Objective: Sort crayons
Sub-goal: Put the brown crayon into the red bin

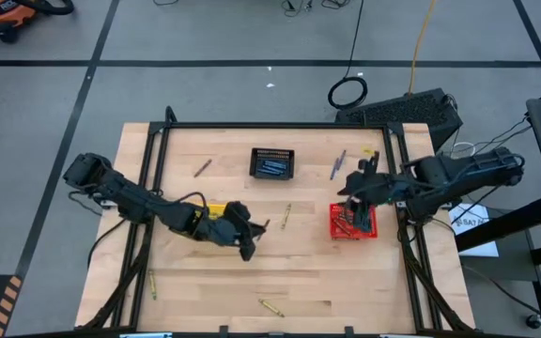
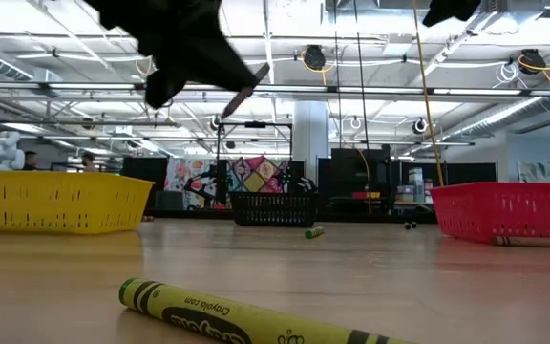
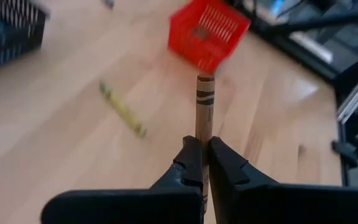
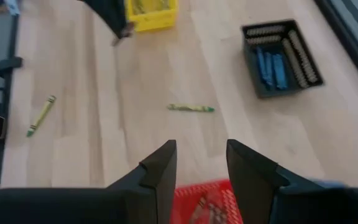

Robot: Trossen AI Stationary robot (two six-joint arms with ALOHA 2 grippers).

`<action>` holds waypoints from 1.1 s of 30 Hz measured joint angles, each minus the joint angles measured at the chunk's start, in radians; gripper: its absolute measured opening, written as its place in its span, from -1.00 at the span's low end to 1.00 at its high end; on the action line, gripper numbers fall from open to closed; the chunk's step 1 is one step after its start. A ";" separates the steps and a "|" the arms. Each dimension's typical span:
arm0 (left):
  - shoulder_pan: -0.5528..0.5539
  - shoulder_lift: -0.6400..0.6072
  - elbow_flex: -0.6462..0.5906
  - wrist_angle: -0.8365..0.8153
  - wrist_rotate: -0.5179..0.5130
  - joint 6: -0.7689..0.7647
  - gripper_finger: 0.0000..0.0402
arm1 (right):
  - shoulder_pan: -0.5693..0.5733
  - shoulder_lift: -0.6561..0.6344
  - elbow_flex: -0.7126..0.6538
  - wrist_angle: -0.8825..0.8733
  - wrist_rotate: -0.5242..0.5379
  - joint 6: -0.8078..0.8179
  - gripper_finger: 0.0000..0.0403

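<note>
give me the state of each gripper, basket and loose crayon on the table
left gripper: shut on brown crayon, lifted off table
right gripper: open, empty, above red basket
black basket: holds blue crayons
yellow basket: upright
yellow-green crayon: lying loose mid-table

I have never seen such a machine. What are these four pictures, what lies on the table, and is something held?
It is a robot with two dark arms at a wooden table, sorting crayons into baskets. One picture looks straight down, one looks level across the table top, and two come from cameras on the wrists. The left gripper, near the table's middle, is shut on a brown crayon. The right gripper is open and empty above the red basket. There are also a black basket with blue crayons and a yellow basket. Loose crayons lie around, such as a yellow-green crayon.
</note>
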 joint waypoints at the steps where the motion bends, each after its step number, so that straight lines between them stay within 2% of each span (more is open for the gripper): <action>1: 0.011 0.000 0.000 0.025 0.001 0.025 -1.00 | 0.010 -0.012 -0.033 0.042 0.000 -0.001 -0.37; 7: 0.054 0.000 0.000 0.131 0.007 0.121 -1.00 | 0.059 -0.058 -0.192 0.277 0.001 -0.037 -0.37; 13: 0.083 0.000 0.000 0.247 0.016 0.226 -1.00 | 0.071 -0.060 -0.276 0.462 0.002 -0.095 -0.37; 24: 0.134 0.000 0.001 0.483 0.093 0.449 -1.00 | 0.071 -0.045 -0.392 0.836 0.010 -0.227 -0.37; 29: 0.147 0.000 0.001 0.576 0.145 0.508 -1.00 | 0.070 -0.002 -0.415 0.970 0.061 -0.296 -0.37; 33: 0.153 0.000 0.001 0.629 0.170 0.557 -1.00 | 0.068 0.047 -0.415 1.083 0.062 -0.337 -0.37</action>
